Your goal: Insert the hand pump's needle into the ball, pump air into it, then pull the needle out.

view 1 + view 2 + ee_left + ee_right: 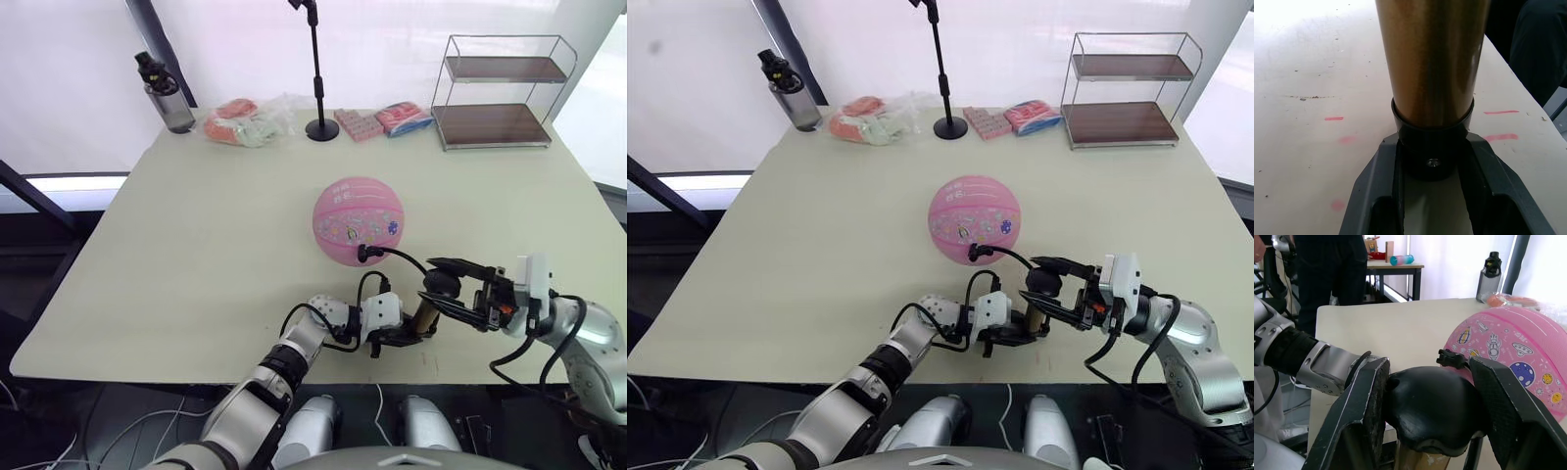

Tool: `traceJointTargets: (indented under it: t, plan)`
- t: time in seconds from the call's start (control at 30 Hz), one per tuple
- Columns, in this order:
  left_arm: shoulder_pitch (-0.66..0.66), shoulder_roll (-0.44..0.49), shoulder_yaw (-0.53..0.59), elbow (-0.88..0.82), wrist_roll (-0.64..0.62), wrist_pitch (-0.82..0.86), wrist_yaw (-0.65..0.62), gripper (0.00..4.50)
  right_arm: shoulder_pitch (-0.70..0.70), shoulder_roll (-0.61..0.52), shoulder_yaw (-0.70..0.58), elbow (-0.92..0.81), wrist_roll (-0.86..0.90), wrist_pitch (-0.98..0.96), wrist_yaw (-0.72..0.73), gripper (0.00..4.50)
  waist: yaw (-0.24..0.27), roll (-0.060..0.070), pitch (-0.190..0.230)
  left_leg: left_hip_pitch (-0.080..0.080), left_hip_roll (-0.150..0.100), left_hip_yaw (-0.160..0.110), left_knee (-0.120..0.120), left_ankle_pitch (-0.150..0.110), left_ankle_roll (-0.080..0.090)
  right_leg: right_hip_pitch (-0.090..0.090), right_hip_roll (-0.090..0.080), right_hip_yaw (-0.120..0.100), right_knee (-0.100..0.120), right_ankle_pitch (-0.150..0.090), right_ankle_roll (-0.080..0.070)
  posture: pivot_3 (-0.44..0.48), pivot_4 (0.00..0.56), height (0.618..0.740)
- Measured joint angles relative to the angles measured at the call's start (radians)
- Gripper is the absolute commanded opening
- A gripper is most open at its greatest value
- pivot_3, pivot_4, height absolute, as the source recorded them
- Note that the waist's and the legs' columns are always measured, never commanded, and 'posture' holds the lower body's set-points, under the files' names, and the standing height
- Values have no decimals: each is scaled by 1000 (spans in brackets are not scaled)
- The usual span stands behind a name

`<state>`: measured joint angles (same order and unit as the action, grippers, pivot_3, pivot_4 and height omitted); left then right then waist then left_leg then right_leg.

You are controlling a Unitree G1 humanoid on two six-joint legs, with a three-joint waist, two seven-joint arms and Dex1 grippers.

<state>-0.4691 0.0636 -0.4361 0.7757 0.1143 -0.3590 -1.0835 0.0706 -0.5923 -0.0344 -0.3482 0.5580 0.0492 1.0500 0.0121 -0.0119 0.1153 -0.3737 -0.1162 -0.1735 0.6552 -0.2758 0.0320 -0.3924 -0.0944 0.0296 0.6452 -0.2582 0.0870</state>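
The pink ball (358, 217) with cartoon prints rests at the table's middle. The hand pump (424, 318), a bronze cylinder, lies near the front edge between both grippers. My left gripper (402, 336) is shut on the pump's black bottom cap (1431, 159). My right gripper (432, 281) is shut on the pump's black handle (1430, 406). The thin black hose (404, 257) arcs from the pump to a black fitting (366, 253) pressed against the ball's near side. The needle itself is hidden at that fitting.
Along the far edge stand a water bottle (167, 95), a clear bag of goods (247, 122), a black stand pole (317, 78), pink packets (382, 120) and a wire shelf (500, 93). The table's front edge (196, 377) runs just below the grippers.
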Motion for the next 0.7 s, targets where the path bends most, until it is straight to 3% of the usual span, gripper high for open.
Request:
traceJointTargets:
  t: [0.3, 0.7]
  plan:
    - [1, -2, -2, 2, -2, -1, -8, 1088, -37, -54, -38, -23, 99, 117, -6, 2103, 3, 2, 2, 3, -1, 0, -1, -2, 4, 3, -1, 0, 0, 0, 0, 0, 150, 736]
    - [-2, -5, -3, 2, -9, -1, -14, 1088, -238, -223, -284, -122, 495, 402, -57, 2103, 3, 4, 6, 1, -2, 0, -1, -2, 4, 3, -3, 0, -1, 0, 0, 0, 150, 736]
